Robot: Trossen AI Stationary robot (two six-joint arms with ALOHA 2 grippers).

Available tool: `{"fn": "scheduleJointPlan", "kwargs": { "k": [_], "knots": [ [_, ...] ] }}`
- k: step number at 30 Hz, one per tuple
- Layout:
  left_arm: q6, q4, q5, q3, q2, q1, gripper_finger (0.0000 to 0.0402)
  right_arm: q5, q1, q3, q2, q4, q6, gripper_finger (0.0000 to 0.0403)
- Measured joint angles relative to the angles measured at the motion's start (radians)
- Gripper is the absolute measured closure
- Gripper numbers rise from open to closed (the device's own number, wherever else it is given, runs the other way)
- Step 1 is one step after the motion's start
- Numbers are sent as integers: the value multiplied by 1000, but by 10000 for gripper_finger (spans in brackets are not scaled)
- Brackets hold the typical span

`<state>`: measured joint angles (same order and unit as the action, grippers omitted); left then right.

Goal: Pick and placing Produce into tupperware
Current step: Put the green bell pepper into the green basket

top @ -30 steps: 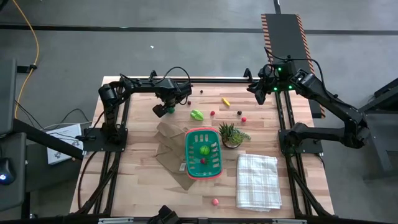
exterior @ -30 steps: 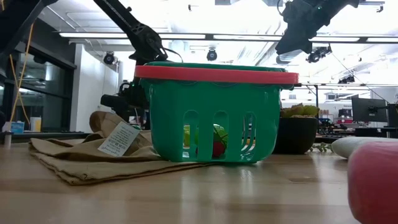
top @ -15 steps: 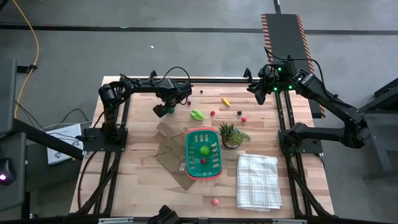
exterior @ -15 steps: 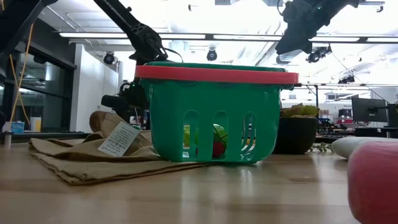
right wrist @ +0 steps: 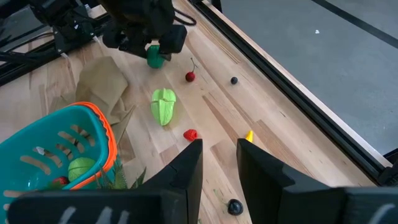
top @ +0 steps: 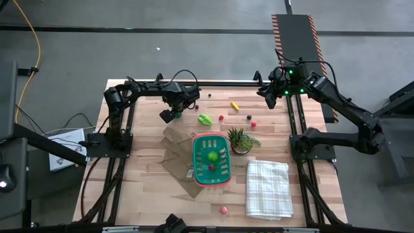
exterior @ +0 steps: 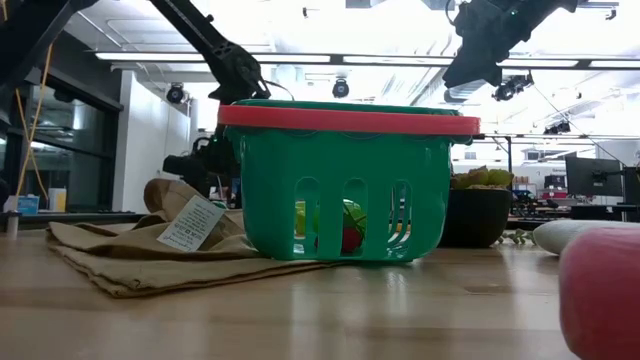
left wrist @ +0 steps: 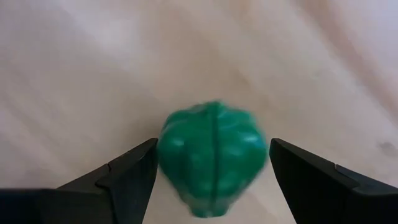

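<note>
A dark green pepper (left wrist: 211,155) sits between the fingers of my left gripper (top: 169,115), which points down at the table's far left. It shows too in the right wrist view, the pepper (right wrist: 154,57) just under that gripper. The teal tupperware (top: 196,162) with its orange rim stands mid-table and holds a green round piece (top: 211,156) and a red one (top: 211,167). A leafy green piece (top: 204,119), red balls (top: 221,118), a yellow piece (top: 235,105) and a dark berry (top: 248,117) lie on the wood. My right gripper (top: 266,96) hangs high at the far right, slightly open and holding nothing. My left gripper has the green pepper between its open fingers, not pinched. The fingers come from above, pointing down. The pepper sits upright between them with its top toward the wrist. Whether it is off the table I cannot tell.
A brown paper bag (top: 176,152) lies flat under the tupperware's left side. A spiky potted plant (top: 240,140) stands right of it and a white checked cloth (top: 267,188) lies at the near right. A pink ball (top: 224,210) rests by the near edge.
</note>
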<state>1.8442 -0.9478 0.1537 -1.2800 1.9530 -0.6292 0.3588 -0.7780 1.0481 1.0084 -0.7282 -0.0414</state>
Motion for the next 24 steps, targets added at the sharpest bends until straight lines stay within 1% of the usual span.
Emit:
{"fn": "scheduleJointPlan", "kwargs": {
  "k": [5, 8, 18, 21, 24],
  "knots": [
    [-5, 19, -4, 0, 14, 1, 108, -1, 0, 0, 0, 0, 0, 313],
    [-4, 32, 16, 0, 13, 1, 108, -1, 0, 0, 0, 0, 0, 313],
    [-4, 28, 19, 0, 13, 1, 108, -7, 0, 0, 0, 2, 8, 313],
    [-3, 28, 19, 0, 13, 1, 116, -7, 0, 0, 0, 7, 8, 313],
    [-3, 28, 19, 0, 13, 1, 135, -7, 0, 0, 0, 7, 15, 313]
  ]
}}
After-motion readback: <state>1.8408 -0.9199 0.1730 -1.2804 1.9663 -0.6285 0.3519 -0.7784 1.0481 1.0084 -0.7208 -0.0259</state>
